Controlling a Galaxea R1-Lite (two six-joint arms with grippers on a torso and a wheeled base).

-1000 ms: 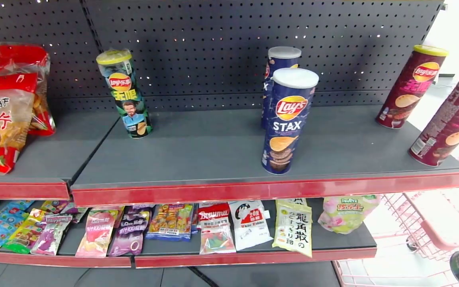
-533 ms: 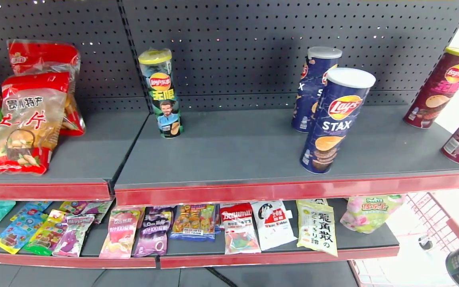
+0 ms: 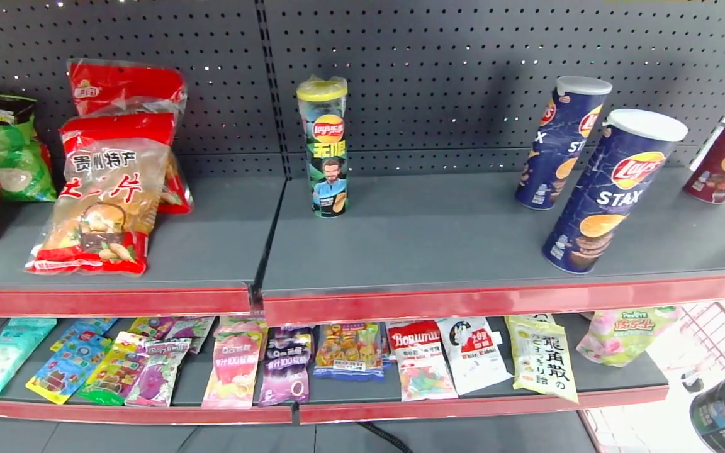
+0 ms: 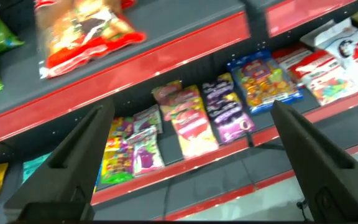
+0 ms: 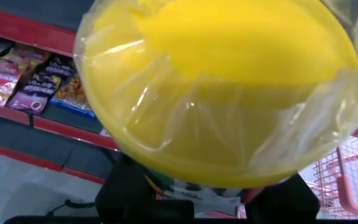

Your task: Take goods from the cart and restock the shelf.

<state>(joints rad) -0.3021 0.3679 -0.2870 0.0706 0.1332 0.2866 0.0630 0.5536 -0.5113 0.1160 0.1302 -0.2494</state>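
The held can (image 5: 222, 81), yellow-lidded under a loose film wrap, was clasped between the fingers of the right gripper (image 5: 201, 202). How far along its body it was gripped could not be told. It was carried low at the robot's right, just beside the pink cart (image 3: 724, 324) and well below the upper shelf (image 3: 463, 296). The left gripper (image 4: 194, 155) was held spread and empty above the sweet packets (image 4: 191, 121) of the lower shelf (image 3: 400, 409).

Three risks were judged from here. The can could be slipped or tilted in the jaws by its slack film wrap. If it was not raised enough, its base could be caught on the shelf's red front lip. The front blue can (image 3: 608, 192), set near that lip, could be knocked off by a swing from the right. Farther back, the matching can (image 3: 330, 148) stood alone against the pegboard and could be toppled if crowded.
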